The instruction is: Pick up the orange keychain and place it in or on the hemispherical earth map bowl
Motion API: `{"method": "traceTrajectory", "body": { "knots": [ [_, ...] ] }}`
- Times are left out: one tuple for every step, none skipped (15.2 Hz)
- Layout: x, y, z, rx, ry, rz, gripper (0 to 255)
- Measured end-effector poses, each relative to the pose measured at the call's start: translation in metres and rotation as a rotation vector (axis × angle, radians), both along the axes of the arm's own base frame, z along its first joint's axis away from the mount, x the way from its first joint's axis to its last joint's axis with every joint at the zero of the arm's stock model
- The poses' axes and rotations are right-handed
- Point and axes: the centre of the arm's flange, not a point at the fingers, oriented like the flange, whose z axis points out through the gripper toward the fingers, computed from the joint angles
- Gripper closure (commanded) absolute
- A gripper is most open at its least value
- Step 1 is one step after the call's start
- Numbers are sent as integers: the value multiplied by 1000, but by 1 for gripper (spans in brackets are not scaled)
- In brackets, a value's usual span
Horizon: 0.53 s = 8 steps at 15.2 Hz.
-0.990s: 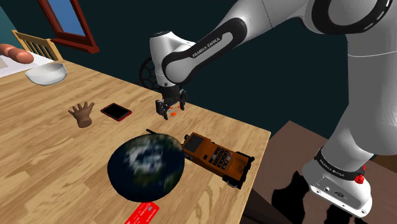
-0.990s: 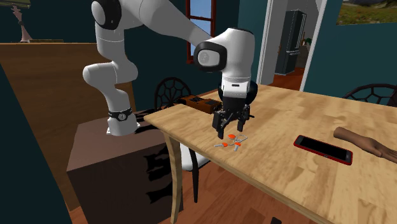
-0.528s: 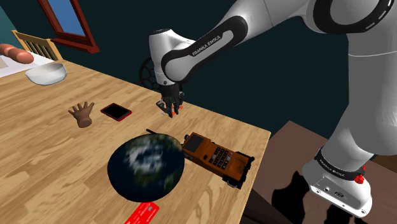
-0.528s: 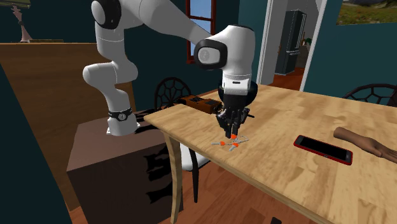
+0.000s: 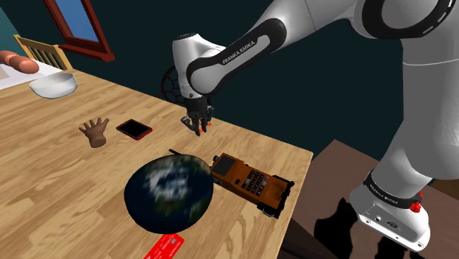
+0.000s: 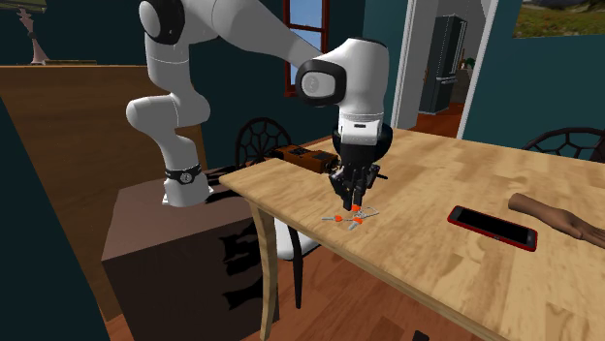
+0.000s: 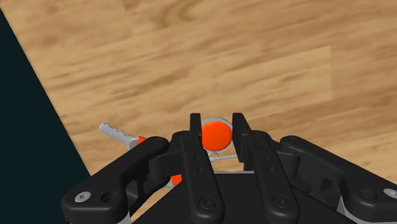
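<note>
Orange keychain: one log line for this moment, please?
gripper: shut on orange keychain | earth map bowl: no keychain yet

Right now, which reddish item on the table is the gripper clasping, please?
The orange keychain, clasped by the gripper; the red phone, orange radio and red card lie apart from it.

The hand [image 7: 217,123] has come down and closed around the orange keychain [image 7: 215,136].

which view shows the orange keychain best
The wrist view: the orange keychain is clasped between the fingers of the gripper, with a grey key sticking out beside. The second exterior view shows small orange bits under the gripper near the edge of the table; the shoulder view, just an orange speck.
</note>
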Motion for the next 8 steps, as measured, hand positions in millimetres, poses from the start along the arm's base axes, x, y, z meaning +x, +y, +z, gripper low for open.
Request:
{"method": "traceTrajectory", "body": {
  "knots": [
    [0, -1, 1, -2, 4, 0, 255],
    [0, -1, 5, -3, 6, 0, 255],
    [-1, 0, 9, -4, 7, 0, 255],
    [-1, 0, 14, -4, 8, 0, 255],
    [-1, -1, 19, -4, 8, 0, 255],
    [0, -1, 24, -4, 8, 0, 255],
    [-1, -1, 29, -4, 8, -1, 255],
    [-1, -2, 35, -4, 8, 0, 255]
  ]
}}
